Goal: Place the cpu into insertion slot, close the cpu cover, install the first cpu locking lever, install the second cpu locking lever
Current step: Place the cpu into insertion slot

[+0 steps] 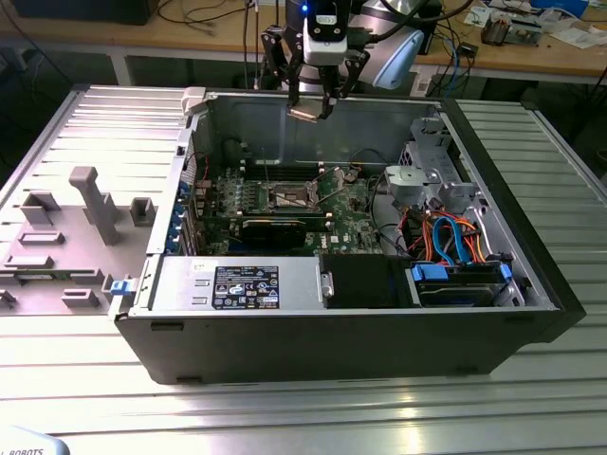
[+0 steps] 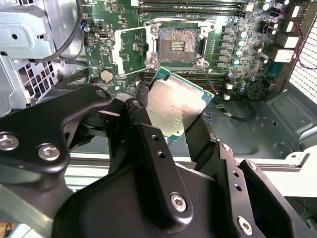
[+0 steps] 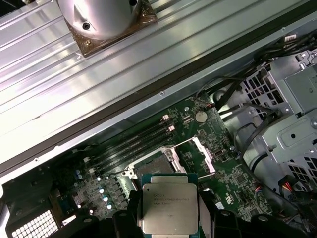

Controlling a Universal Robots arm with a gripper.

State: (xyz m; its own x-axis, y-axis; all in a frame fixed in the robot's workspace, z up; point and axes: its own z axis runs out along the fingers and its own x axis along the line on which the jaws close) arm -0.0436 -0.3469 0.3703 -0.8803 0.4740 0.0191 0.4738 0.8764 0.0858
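Observation:
My gripper [image 1: 311, 106] hangs above the rear wall of the open computer case, shut on the cpu [image 1: 305, 112]. In both wrist views the cpu [image 2: 178, 105] [image 3: 169, 203] is a silver-topped square chip with a green edge, clamped between the two black fingers [image 2: 142, 106]. It is held well above the board and is tilted in the second wrist view. The insertion slot [image 2: 178, 45] [image 1: 290, 197] lies bare below, its brownish contact field showing. The cpu cover [image 2: 130, 49] [image 3: 199, 152] is swung open beside the slot.
A black expansion card [image 1: 270, 227] lies across the green motherboard [image 1: 346, 223] near the slot. Memory slots [image 2: 193, 6] run along both sides of the socket. A grey drive cage [image 1: 427, 175] and blue cables [image 1: 455, 237] sit at the exterior view's right, a grey fixture [image 1: 95, 204] at its left.

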